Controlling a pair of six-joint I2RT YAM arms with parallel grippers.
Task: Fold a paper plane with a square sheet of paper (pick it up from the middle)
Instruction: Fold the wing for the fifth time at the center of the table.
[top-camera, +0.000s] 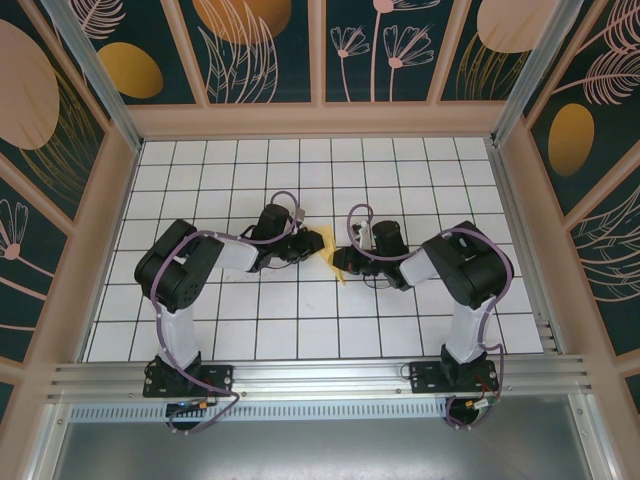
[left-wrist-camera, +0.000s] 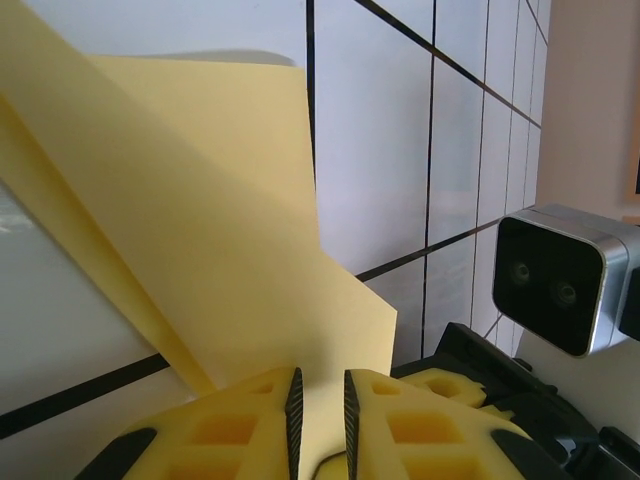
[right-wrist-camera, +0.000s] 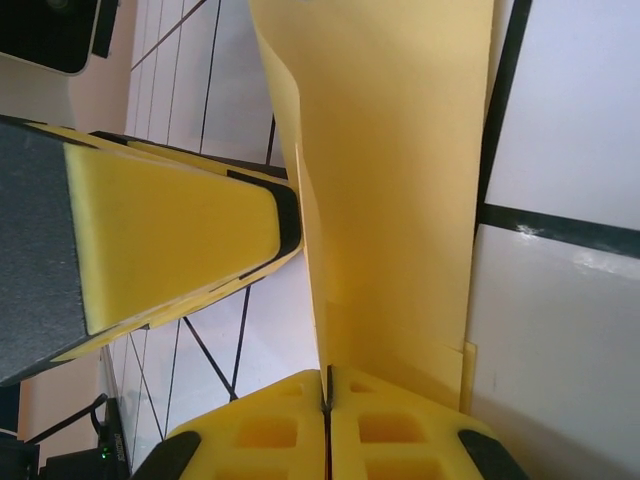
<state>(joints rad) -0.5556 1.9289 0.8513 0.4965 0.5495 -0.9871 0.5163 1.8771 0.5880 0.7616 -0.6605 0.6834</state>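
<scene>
White tabletop ruled in black grid lines (top-camera: 250, 320), boxed in by peach frames and dark teal leaf-painted panels (top-camera: 255, 50), seen from overhead. At mid-table, between two black arms, a pale-yellow creased sheet of paper (top-camera: 330, 250): narrow, long axis running near to far, far end leaning a little left, pointed end toward the arm bases. Left gripper (top-camera: 306, 246) against its left side, right gripper (top-camera: 347, 260) against its right. Too small here to read either jaw gap; part of the sheet covered by the black wrists.

From the left wrist: sheet (left-wrist-camera: 230, 230) rising from between yellow foam-padded fingers (left-wrist-camera: 260, 415) and fanning up and leftward over the white tiles. Folded layers with one slanting crease, upper-left part cut off by the frame edge. Left gripper (left-wrist-camera: 320, 410) nearly closed, pads a narrow slot apart, paper filling that slot. Off to the right, a silver-and-black camera module (left-wrist-camera: 555, 280), partly cropped.

From the right wrist: sheet (right-wrist-camera: 400, 180) as a tall strip, long axis straight away from the fingers, top cut off. Right gripper (right-wrist-camera: 327, 420) pressed fully together, lower edge of the paper pinched in the seam. To the left, one yellow-padded finger (right-wrist-camera: 170, 230) of the left gripper just beside the strip; contact hidden by the paper's edge.
</scene>
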